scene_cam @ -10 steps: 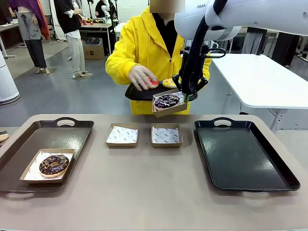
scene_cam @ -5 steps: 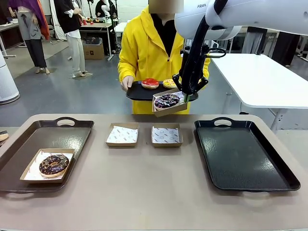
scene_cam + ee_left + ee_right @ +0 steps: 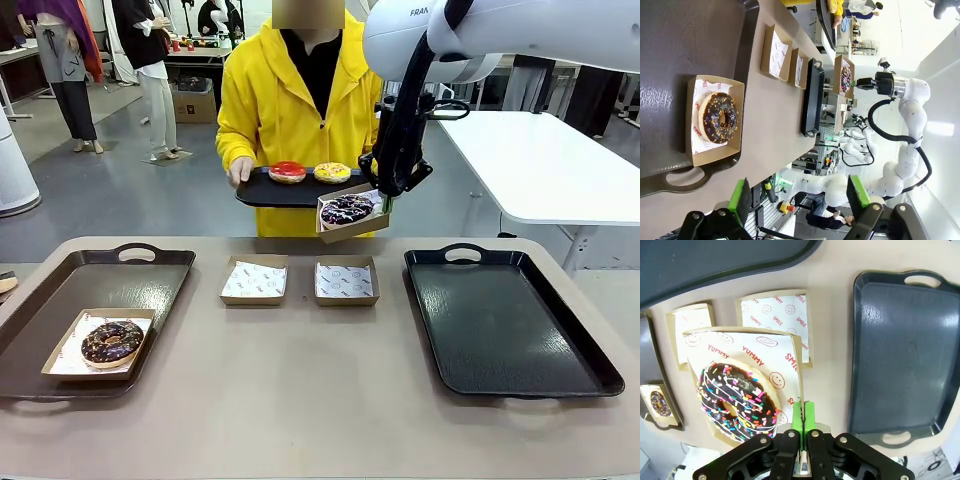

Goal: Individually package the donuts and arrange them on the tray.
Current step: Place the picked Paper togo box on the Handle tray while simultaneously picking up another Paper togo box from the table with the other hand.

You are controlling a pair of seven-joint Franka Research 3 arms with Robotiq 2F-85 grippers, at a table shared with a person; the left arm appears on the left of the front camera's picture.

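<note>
The right pincer (image 3: 385,203), clamped on the rim of a cardboard box (image 3: 355,231), holds the sprinkled donut (image 3: 346,209) in the air above the far edge of the counter (image 3: 300,380). The left pincer (image 3: 799,195), fingers apart, is held off to the side, clear of the boxed chocolate donut (image 3: 718,118) on the left tray (image 3: 685,40). A person (image 3: 290,90) holds a black tray (image 3: 270,192) bearing the red donut (image 3: 287,171) and the yellow donut (image 3: 332,172).

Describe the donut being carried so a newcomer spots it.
Follow the right arm down to its hand, shut on the rim of a cardboard box held above the table. Inside lies the dark-iced donut with coloured sprinkles, the only boxed donut in the air.
</note>
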